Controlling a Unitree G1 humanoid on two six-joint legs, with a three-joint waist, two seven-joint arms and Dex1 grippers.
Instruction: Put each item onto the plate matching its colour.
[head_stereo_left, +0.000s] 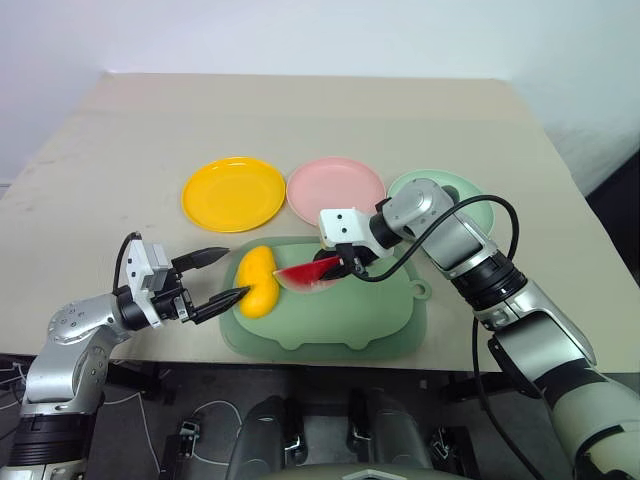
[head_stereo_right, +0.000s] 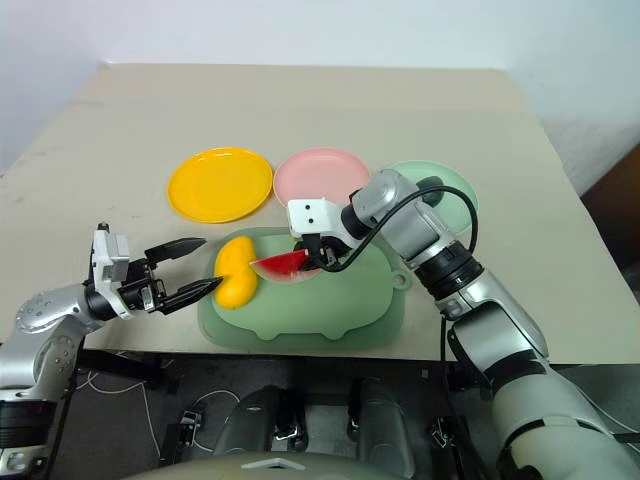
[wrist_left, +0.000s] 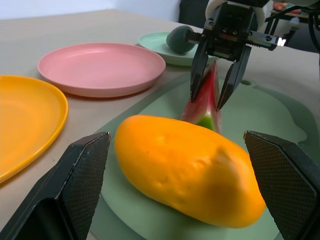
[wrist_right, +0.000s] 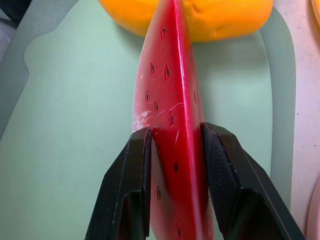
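I have the right tool closed narrow on the watermelon wedge, both black fingers pressed against its flat red faces near one tip, with the wedge down on the green pig-shaped mat at centre frame. My worry is that grip: it sits far out on a thin, tapering slice, so I judge the wedge could pivot or slide out between the pads as I lift, and drop back on the mat or against the mango, which lies just beside its other tip at centre left.

The left tool hangs wide at lower left, holding nothing, its fingers either side of the mango's near end; a careless swing there could nudge the fruit.

The pink plate lies bare at upper centre, just beyond the mat, with nothing between it and the wedge. The yellow plate is to its left, also bare. The light green plate, upper right, already carries the avocado; my right arm crosses over it.
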